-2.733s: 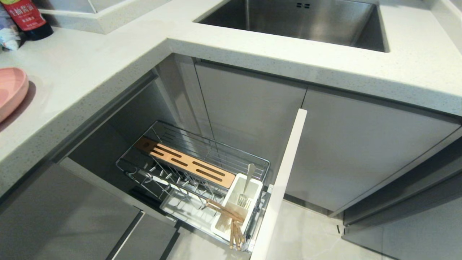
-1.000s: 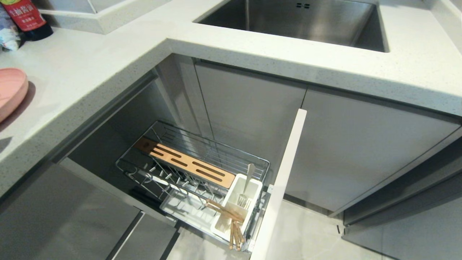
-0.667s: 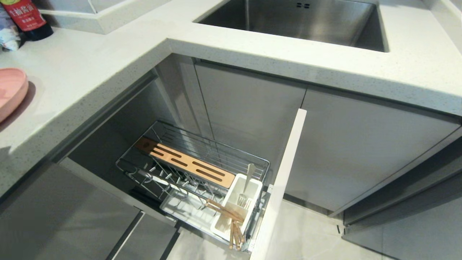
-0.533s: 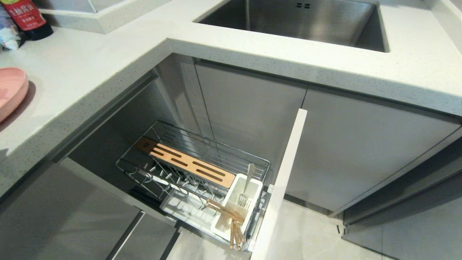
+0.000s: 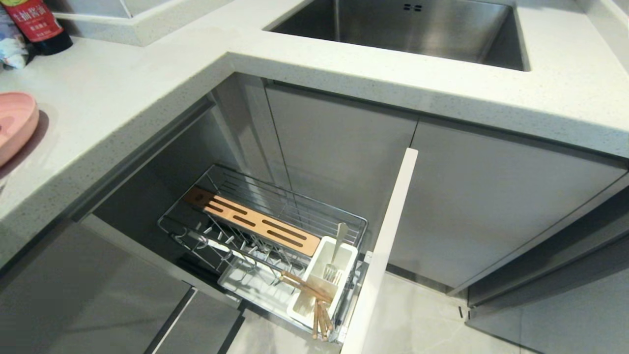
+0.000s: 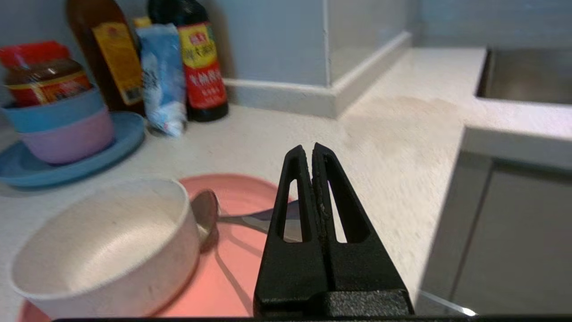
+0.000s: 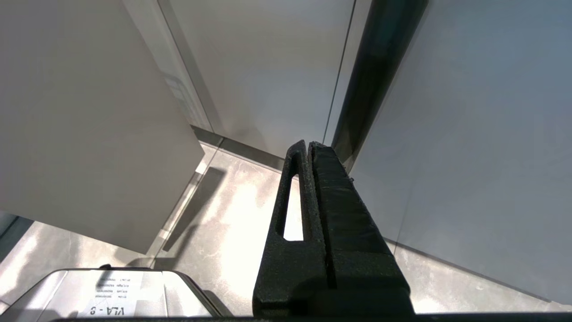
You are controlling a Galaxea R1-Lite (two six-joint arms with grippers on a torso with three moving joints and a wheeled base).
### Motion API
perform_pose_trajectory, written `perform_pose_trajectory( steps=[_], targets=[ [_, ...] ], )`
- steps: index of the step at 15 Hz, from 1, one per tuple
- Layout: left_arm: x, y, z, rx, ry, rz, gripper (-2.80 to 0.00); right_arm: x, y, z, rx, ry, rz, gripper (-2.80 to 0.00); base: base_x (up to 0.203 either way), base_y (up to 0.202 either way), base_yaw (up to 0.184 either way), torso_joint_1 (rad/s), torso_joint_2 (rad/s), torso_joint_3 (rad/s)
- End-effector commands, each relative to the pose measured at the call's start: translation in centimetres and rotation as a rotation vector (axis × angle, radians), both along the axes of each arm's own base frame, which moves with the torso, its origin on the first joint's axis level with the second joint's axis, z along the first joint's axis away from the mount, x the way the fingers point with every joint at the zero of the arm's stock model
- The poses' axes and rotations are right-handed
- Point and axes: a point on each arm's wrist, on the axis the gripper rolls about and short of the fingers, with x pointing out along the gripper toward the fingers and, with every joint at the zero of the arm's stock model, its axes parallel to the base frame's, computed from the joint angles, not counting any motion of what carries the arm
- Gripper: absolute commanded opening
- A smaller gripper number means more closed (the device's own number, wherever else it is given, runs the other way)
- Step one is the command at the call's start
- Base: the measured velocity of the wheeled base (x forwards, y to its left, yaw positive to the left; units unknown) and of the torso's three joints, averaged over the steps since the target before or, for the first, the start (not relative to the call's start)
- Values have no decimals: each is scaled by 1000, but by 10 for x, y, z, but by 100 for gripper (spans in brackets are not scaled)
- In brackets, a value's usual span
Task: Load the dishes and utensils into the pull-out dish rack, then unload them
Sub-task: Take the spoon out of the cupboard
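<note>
The head view's left edge is cutting off the pink plate (image 5: 14,125) on the countertop (image 5: 123,88), leaving only its right rim showing. The cream bowl (image 6: 103,246) is hiding part of the plate and covering part of the spoon (image 6: 214,217). The left gripper (image 6: 313,150) is blocking the spoon's handle.

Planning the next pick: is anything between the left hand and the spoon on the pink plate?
Nothing visible. The left hand, shut and empty, hovers over the pink plate, with the spoon just beyond its tips; the cream bowl sits to one side.
</note>
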Motion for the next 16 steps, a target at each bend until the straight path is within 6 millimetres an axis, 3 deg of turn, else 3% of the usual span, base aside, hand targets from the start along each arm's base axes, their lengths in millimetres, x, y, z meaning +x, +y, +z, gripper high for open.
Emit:
perform_pose_trajectory(
  steps=[1, 11, 16],
  targets=[
    [-6, -1, -3, 1, -2, -4, -280, 0, 0, 0, -1, 0, 0, -280, 0, 0, 0, 0, 0, 0],
    [-16, -4, -26, -25, 140, -82, -280, 0, 0, 0, -1, 0, 0, -280, 0, 0, 0, 0, 0, 0],
    [-18, -5, -25, -23, 135, -83, -280, 0, 0, 0, -1, 0, 0, -280, 0, 0, 0, 0, 0, 0]
  ],
)
